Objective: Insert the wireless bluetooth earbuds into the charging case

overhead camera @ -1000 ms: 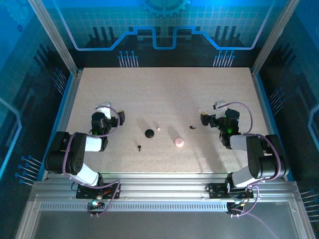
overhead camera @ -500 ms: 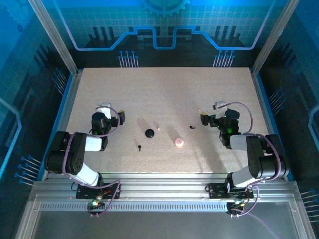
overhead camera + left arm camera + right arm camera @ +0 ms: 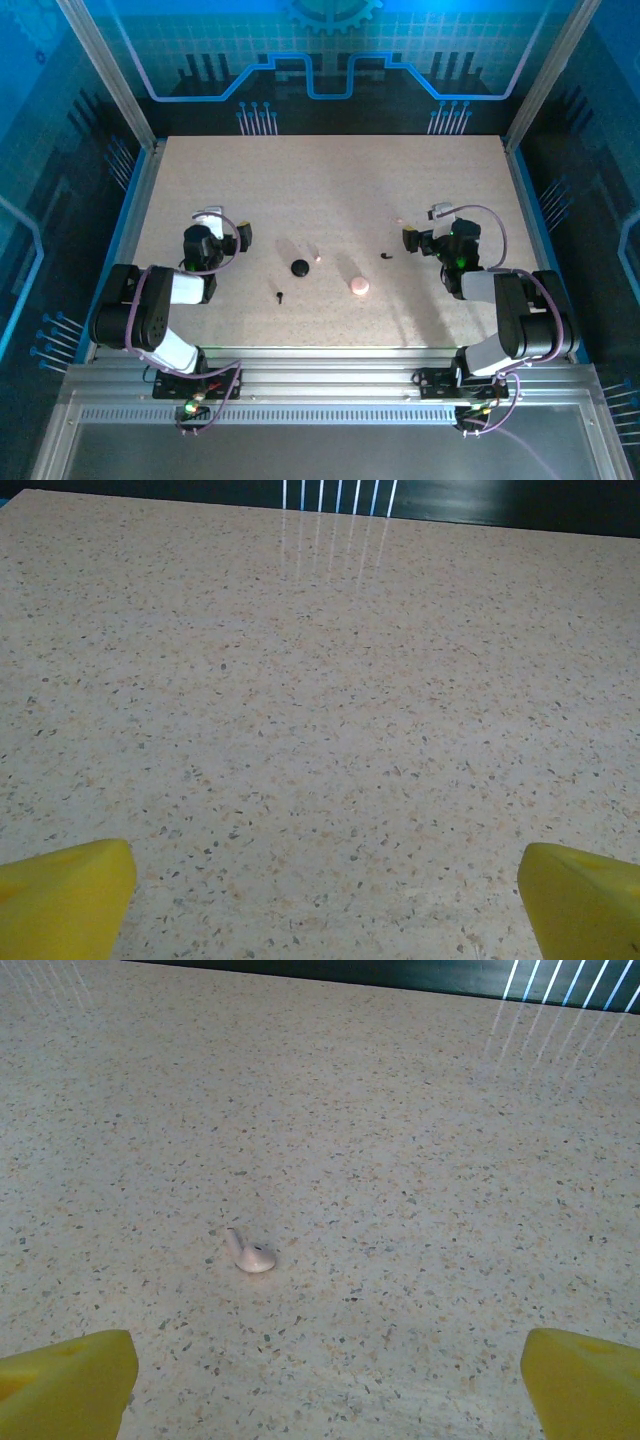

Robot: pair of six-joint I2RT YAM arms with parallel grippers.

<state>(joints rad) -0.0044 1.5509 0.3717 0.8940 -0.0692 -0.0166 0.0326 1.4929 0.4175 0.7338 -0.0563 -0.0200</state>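
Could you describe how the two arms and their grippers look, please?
The left arm and right arm have bulky black joints with pale grey links. A thin purplish cable loops at each wrist. The left gripper and right gripper have yellow, wedge-shaped fingertips.

1. The charging case [image 3: 299, 267] lies on the tabletop [image 3: 330, 180], a little left of the middle.
2. The near earbud [image 3: 281, 296] lies just near-left of the charging case, apart from it.
3. The right earbud [image 3: 387, 255] lies well right of the charging case, close to the right arm [image 3: 520, 325].
4. A round puck [image 3: 359, 287] lies between the two earbuds, right of the charging case and nearer.
5. A small stemmed piece [image 3: 250, 1253] lies on the tabletop ahead of the right arm's fingers [image 3: 65, 1380], left of their midline, touching neither.
6. The left arm's fingers [image 3: 60, 900] stand wide apart above the tabletop, well left of the charging case.
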